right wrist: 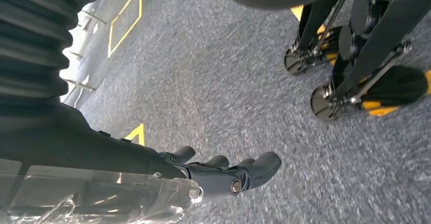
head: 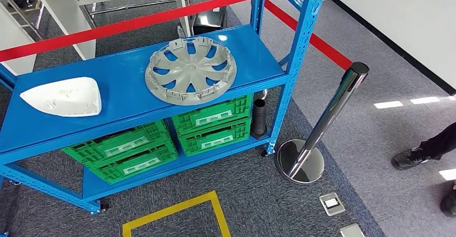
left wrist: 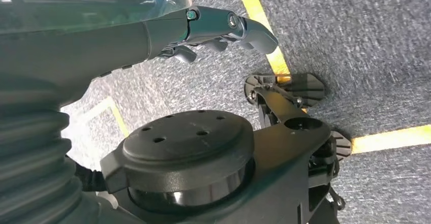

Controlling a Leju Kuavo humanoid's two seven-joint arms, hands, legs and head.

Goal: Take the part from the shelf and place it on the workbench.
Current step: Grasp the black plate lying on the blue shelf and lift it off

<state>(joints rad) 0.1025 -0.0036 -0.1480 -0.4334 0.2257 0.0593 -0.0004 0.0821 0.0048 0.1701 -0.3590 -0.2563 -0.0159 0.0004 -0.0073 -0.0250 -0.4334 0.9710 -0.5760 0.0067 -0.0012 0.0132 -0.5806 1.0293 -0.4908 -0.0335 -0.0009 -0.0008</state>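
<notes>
You're barely started: the hubcap (head: pixel 191 70) sits untouched on the shelf (head: pixel 123 120), left hand (left wrist: pixel 218 31) and right hand (right wrist: pixel 223 173) both empty, fingers loosely apart.

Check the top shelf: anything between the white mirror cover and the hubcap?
Nothing. In the head view, only bare blue shelf lies between the white mirror cover and the grey hubcap; they sit apart, not touching.

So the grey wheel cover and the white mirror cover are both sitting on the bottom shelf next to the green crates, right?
Not quite. The head view shows the wheel cover and mirror cover on the top blue shelf; the green crates sit on the shelf below them.
</notes>
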